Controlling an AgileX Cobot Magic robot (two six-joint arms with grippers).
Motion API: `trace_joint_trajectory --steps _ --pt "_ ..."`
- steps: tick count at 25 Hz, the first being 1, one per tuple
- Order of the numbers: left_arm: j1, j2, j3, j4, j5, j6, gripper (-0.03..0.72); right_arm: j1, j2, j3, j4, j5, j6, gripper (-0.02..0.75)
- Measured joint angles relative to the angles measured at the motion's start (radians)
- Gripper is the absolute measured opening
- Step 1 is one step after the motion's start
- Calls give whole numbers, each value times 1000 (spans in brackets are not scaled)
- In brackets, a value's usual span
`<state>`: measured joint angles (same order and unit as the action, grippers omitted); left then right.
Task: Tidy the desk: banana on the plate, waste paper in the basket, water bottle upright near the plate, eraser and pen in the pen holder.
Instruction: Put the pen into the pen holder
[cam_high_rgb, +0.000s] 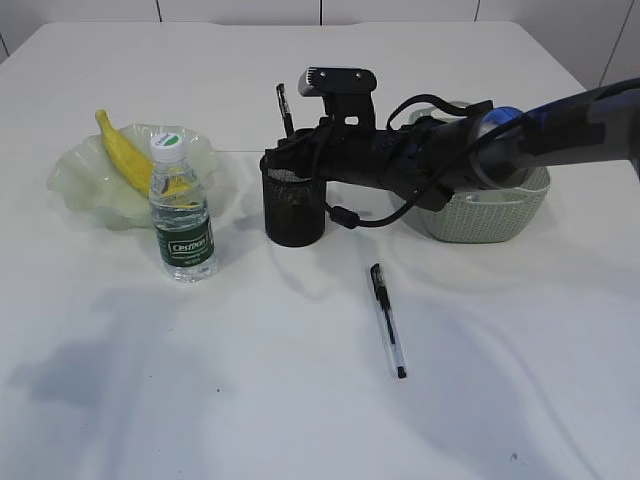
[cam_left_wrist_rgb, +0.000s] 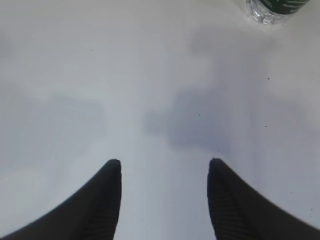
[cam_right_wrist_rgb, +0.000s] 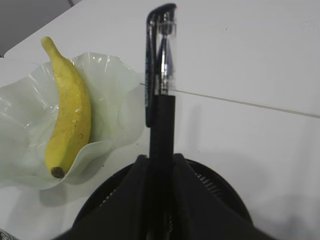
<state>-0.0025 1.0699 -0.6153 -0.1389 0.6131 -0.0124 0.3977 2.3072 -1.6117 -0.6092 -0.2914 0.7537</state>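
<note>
The yellow banana (cam_high_rgb: 128, 155) (cam_right_wrist_rgb: 67, 107) lies on the pale, wavy plate (cam_high_rgb: 75, 180) (cam_right_wrist_rgb: 115, 95) at the left. In front of the plate the water bottle (cam_high_rgb: 182, 215) stands upright; its base (cam_left_wrist_rgb: 272, 10) shows at the top of the left wrist view. My right gripper (cam_high_rgb: 283, 152) (cam_right_wrist_rgb: 161, 157) is shut on a black-capped pen (cam_high_rgb: 284, 108) (cam_right_wrist_rgb: 161, 75), held upright over the black mesh pen holder (cam_high_rgb: 293, 210) (cam_right_wrist_rgb: 220, 182). A second pen (cam_high_rgb: 388, 320) lies on the table. My left gripper (cam_left_wrist_rgb: 165, 162) is open above bare table. Eraser and waste paper are not visible.
The woven pale-green basket (cam_high_rgb: 500, 215) stands at the right, partly hidden behind my right arm (cam_high_rgb: 480, 150), which stretches across the table's middle. White table surface (cam_high_rgb: 300, 420) spreads in front.
</note>
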Motion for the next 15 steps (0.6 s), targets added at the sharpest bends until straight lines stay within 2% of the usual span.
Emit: trace_joint_trajectory --steps 15 --pt "0 0 0 -6 0 0 370 0 0 0 -11 0 0 116"
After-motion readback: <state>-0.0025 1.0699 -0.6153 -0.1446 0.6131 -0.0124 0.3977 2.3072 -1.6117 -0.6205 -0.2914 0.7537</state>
